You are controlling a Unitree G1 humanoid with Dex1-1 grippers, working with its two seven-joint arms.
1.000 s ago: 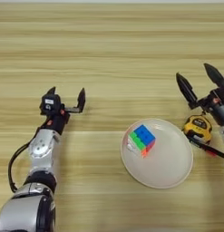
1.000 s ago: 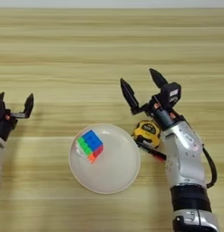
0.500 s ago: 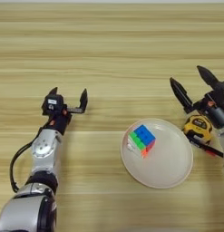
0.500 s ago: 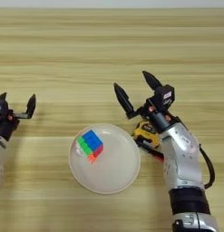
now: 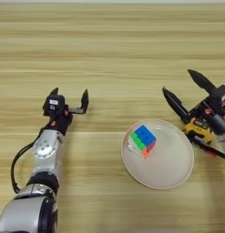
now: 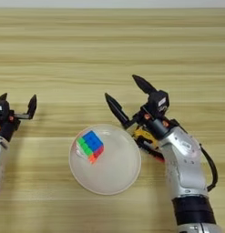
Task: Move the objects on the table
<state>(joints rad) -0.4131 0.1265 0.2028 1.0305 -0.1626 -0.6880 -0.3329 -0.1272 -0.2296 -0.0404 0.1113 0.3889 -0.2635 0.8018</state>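
Right now the right gripper [image 6: 126, 100] hovers with jaws wide above the tape measure [image 6: 144, 136], which lies on the table [image 6: 109, 54] beside the white plate [image 6: 127, 175] holding the puzzle cube [image 6: 90, 146]; this looks like an approach; next it should descend and close. Well left of the plate, the left gripper [image 5: 68, 96] rests idle, jaws also open.

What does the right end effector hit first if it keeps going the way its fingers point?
Probably nothing. The right end effector, fingers open, points up and to the robot's left over bare table. The plate with the cube and the tape measure lie behind that line. Its height above the table is unclear.
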